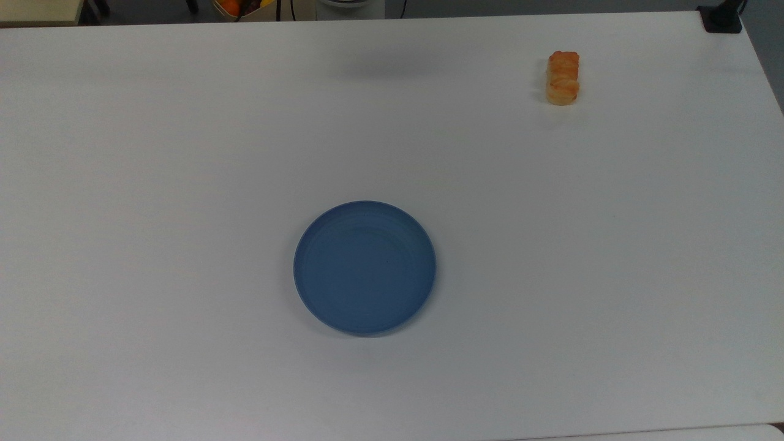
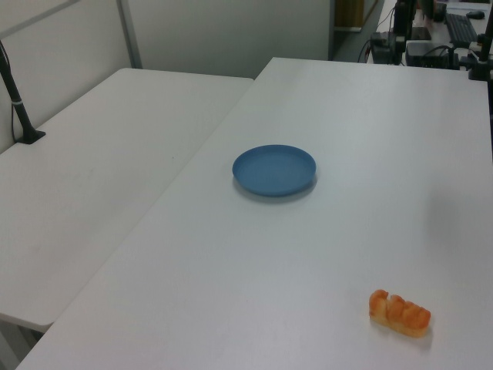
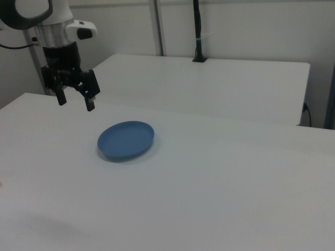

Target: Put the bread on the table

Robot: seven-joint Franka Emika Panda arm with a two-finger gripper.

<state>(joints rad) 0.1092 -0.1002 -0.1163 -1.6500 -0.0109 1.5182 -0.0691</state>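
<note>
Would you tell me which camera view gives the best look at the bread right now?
The left view: the bread lies near that camera on the table, so its lobed orange top and paler base read clearly. The top view shows it from above, farther off, near the far edge.

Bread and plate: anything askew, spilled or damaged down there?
Nothing stands out. The bread lies intact on the table, well apart from the empty blue plate. The pincer hangs open above the table.

A white-shelled arm [image 3: 49, 18] with a dark band at one joint and a metallic grey wrist collar ends in a black two-fingered tool [image 3: 76, 102], fingers spread apart.
</note>
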